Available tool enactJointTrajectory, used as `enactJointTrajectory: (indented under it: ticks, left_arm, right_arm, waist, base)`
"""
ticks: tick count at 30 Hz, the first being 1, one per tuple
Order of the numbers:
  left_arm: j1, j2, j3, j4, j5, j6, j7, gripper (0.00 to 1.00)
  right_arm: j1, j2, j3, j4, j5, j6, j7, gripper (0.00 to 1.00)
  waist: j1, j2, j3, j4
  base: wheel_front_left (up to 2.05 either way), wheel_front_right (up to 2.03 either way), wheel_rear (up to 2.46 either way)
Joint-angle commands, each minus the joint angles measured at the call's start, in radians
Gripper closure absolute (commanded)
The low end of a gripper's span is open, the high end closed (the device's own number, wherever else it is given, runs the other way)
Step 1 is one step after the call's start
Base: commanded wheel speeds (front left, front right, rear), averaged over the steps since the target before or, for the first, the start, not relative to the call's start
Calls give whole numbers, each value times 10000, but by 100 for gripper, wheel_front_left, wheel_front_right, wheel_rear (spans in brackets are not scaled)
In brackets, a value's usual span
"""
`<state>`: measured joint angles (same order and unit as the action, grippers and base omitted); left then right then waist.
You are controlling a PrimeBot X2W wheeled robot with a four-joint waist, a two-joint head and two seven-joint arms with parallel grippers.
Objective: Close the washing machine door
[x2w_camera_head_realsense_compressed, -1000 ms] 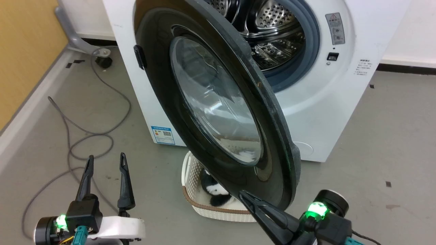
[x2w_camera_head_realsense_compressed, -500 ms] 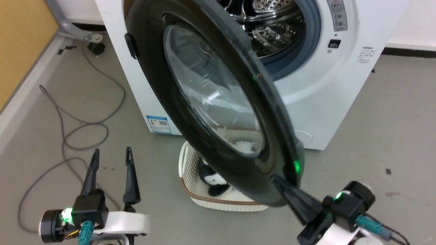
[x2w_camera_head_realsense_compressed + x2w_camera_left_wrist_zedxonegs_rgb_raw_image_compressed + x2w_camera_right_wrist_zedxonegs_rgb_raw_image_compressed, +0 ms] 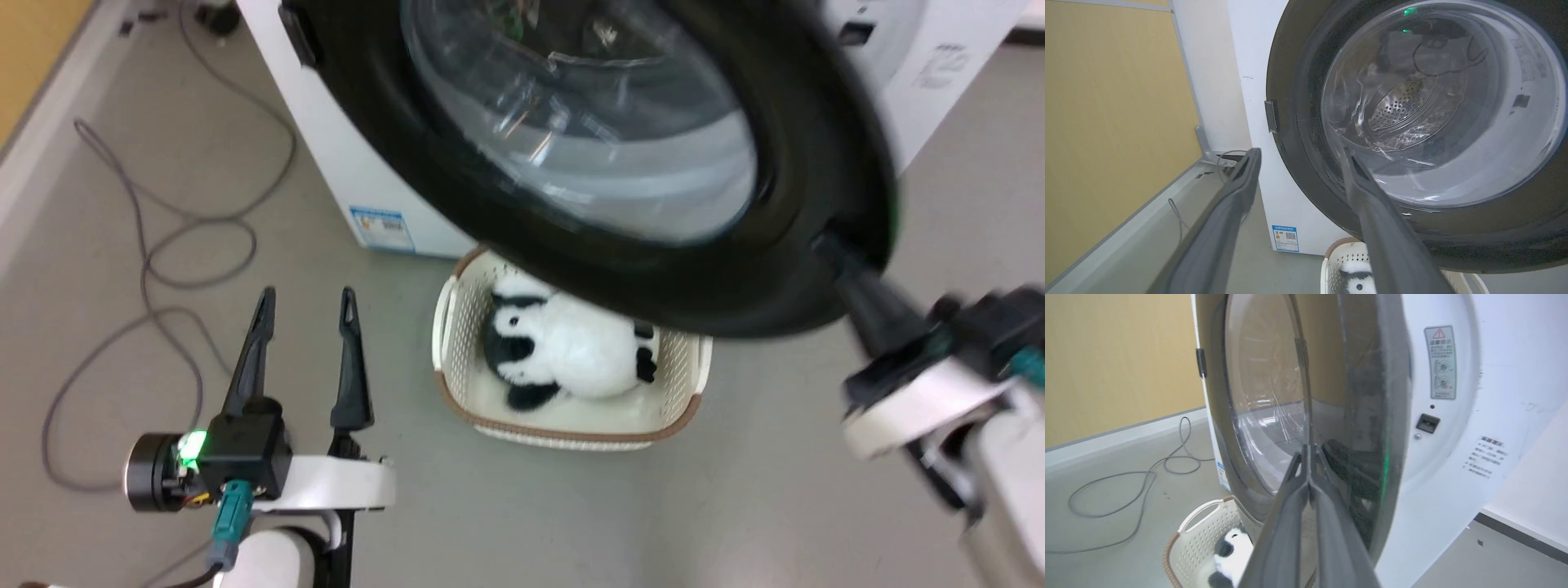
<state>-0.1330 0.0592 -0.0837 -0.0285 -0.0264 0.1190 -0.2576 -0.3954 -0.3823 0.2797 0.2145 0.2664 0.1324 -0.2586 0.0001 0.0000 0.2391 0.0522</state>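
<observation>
The washing machine door (image 3: 588, 147), a black-rimmed round door with a bulging glass centre, stands partly open in front of the white washing machine (image 3: 326, 122). My right gripper (image 3: 824, 245) is shut, and its tips press on the door's lower right rim. In the right wrist view the shut right gripper (image 3: 1306, 448) touches the glossy outer face of the door (image 3: 1363, 396), beside the machine front (image 3: 1453, 428). My left gripper (image 3: 306, 296) is open and holds nothing, low at the left, apart from the door. Beyond the open left gripper (image 3: 1300, 152), the door (image 3: 1437, 110) shows the drum through its glass.
A white basket (image 3: 571, 431) with a black-and-white plush panda (image 3: 563, 347) sits on the floor just under the door. A grey cable (image 3: 147, 269) loops over the floor at the left, near a yellow wall (image 3: 1106, 122).
The door has swung toward the machine with my shut right gripper pushing its rim forward and to the right. The head camera has tilted down. The left gripper stays open.
</observation>
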Motion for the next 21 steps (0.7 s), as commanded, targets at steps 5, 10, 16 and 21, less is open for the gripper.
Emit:
enactJointTrajectory:
  ticks: [5,10,16,21]
  left_arm:
    - [-517,-45,-161,-65,-27,65,-42,0]
    - [-793,-64,-256,-93,-87,138,-42,0]
    - [-1011,-77,-351,-135,-139,225,-42,0]
    - [-1164,-83,-412,-142,-164,255,-42,0]
  right_arm:
    - [-1451,-633,-237,940,27,-17,-32,100]
    - [-2666,-980,-236,1862,80,-17,-32,100]
    - [-4001,-1117,-389,3024,155,-17,-32,100]
    - [-4836,-1068,-616,3889,-165,-17,-32,100]
  waist:
    - [-1,0,816,289]
    - [-1,0,1241,422]
    - [-1,0,1609,540]
    - [-1,0,1824,633]
  base:
    - [0,0,0]
    - [0,0,0]
    - [0,0,0]
    - [0,0,0]
